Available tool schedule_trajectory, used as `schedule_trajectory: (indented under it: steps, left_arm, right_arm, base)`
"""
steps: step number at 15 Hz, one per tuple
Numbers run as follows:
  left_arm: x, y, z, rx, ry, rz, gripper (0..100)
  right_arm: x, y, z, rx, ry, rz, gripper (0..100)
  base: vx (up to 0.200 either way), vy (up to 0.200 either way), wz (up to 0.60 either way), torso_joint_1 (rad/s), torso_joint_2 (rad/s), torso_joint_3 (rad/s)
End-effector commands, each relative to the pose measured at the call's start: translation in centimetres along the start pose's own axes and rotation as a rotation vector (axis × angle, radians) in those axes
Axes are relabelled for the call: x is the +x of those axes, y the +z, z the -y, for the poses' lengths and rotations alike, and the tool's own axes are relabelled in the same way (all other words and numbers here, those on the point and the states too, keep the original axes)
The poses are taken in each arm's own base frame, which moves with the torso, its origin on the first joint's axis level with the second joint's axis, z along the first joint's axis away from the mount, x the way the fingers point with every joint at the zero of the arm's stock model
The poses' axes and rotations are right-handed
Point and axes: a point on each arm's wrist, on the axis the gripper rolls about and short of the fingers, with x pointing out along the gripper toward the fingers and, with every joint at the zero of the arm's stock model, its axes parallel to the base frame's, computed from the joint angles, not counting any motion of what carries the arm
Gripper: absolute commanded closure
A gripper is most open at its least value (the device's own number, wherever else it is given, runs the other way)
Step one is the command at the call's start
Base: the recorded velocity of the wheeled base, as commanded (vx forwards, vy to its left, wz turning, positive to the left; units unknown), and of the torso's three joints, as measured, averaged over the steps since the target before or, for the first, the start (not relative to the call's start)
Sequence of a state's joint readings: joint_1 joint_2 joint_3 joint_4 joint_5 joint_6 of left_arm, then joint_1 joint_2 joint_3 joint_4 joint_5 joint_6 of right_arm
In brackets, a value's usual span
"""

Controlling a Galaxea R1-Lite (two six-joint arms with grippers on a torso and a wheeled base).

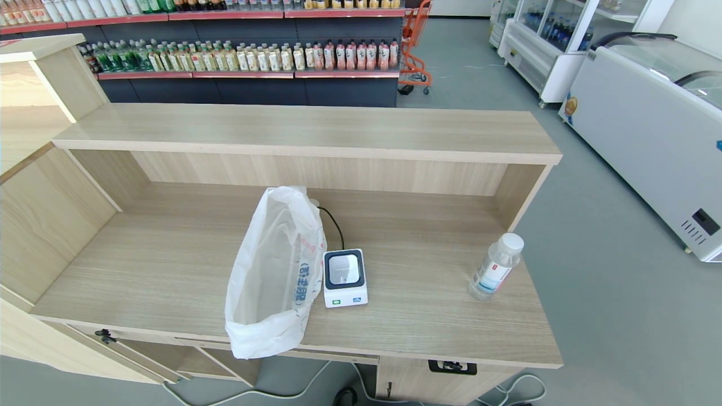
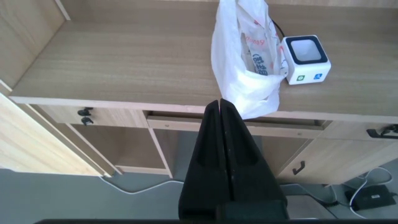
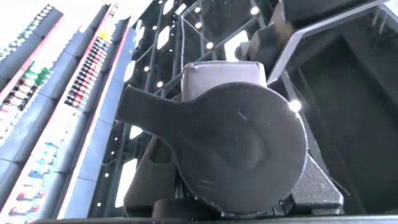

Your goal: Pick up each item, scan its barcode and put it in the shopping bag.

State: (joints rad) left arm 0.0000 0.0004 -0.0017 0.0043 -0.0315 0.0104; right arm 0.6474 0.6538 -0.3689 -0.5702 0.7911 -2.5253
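Note:
A clear water bottle with a white cap and red-and-white label stands upright near the right end of the wooden counter. A white plastic shopping bag stands open at the middle front, its bottom hanging over the edge. Just right of it sits the white barcode scanner, window up, with a black cable running behind the bag. In the left wrist view my left gripper is shut and empty, below and in front of the counter edge, pointing toward the bag and scanner. My right gripper points out roughly level.
A raised ledge and side walls box in the counter at the back and left. Drawers with black handles lie under the front edge. Cables trail on the floor. Drink shelves and a freezer stand beyond.

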Motion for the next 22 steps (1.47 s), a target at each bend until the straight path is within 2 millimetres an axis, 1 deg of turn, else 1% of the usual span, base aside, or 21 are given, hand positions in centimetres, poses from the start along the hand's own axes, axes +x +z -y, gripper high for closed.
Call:
schedule_trajectory:
  steps: [1,3,5,12,13,14,15,16,17,18,19,20,21,22]
  left_arm:
    - [0.0,0.0,0.0,0.0,-0.001,0.0,100]
    - [0.0,0.0,0.0,0.0,0.001,0.0,100]
    - [0.0,0.0,0.0,0.0,-0.001,-0.002,100]
    - [0.0,0.0,0.0,0.0,0.001,0.0,100]
    - [0.0,0.0,0.0,0.0,-0.001,-0.002,100]
    - [0.0,0.0,0.0,0.0,-0.001,0.0,100]
    - [0.0,0.0,0.0,0.0,-0.001,0.001,100]
    - [0.0,0.0,0.0,0.0,0.001,0.0,100]
    - [0.0,0.0,0.0,0.0,-0.001,0.0,100]
    - [0.0,0.0,0.0,0.0,0.001,0.0,100]
    - [0.0,0.0,0.0,0.0,0.001,-0.002,100]
    - [0.0,0.0,0.0,0.0,-0.001,-0.002,100]
    - [0.0,0.0,0.0,0.0,-0.001,0.001,100]
    - [0.0,0.0,0.0,0.0,0.001,0.0,100]
  right_arm:
    - [0.2,0.1,-0.4,0.012,0.014,0.008,100]
    - [0.2,0.2,-0.4,0.019,0.019,0.011,100]
    - [0.1,0.5,-0.8,0.053,0.063,0.03,100]
    - [0.0,0.6,-0.9,0.08,0.085,0.024,100]
    - [0.3,0.1,-1.3,0.2,0.154,-0.017,100]
    - [0.8,-0.9,-2.7,0.52,0.329,-0.157,100]
    - [0.5,-1.4,-3.3,0.892,0.44,-0.392,100]
    - [0.1,-2.1,-3.4,1.167,0.467,-0.744,100]
    - [-0.3,-2.8,-3.2,1.214,0.468,-0.97,100]
    - [-0.3,-2.7,-3.3,1.217,0.47,-0.982,100]
    - [-1.7,-0.7,-3.8,1.393,0.441,-1.166,100]
    - [-1.8,-0.4,-3.7,1.563,0.355,-1.233,100]
    - [-1.7,-0.5,-4.0,1.701,0.318,-1.288,100]
    - [-1.5,-0.7,-4.3,1.786,0.289,-1.329,100]
  base:
    - [0.0,0.0,0.0,0.0,0.0,0.0]
    - [0.0,0.0,0.0,0.0,0.0,0.0]
    - [0.0,0.0,0.0,0.0,0.0,0.0]
    - [0.0,0.0,0.0,0.0,0.0,0.0]
    - [0.0,0.0,0.0,0.0,0.0,0.0]
    - [0.0,0.0,0.0,0.0,0.0,0.0]
    - [0.0,0.0,0.0,0.0,0.0,0.0]
    - [0.0,0.0,0.0,0.0,0.0,0.0]
    - [0.0,0.0,0.0,0.0,0.0,0.0]
    - [0.0,0.0,0.0,0.0,0.0,0.0]
    - [0.0,0.0,0.0,0.0,0.0,0.0]
    - [0.0,0.0,0.0,0.0,0.0,0.0]
    - [0.0,0.0,0.0,0.0,0.0,0.0]
    - [0.0,0.0,0.0,0.0,0.0,0.0]
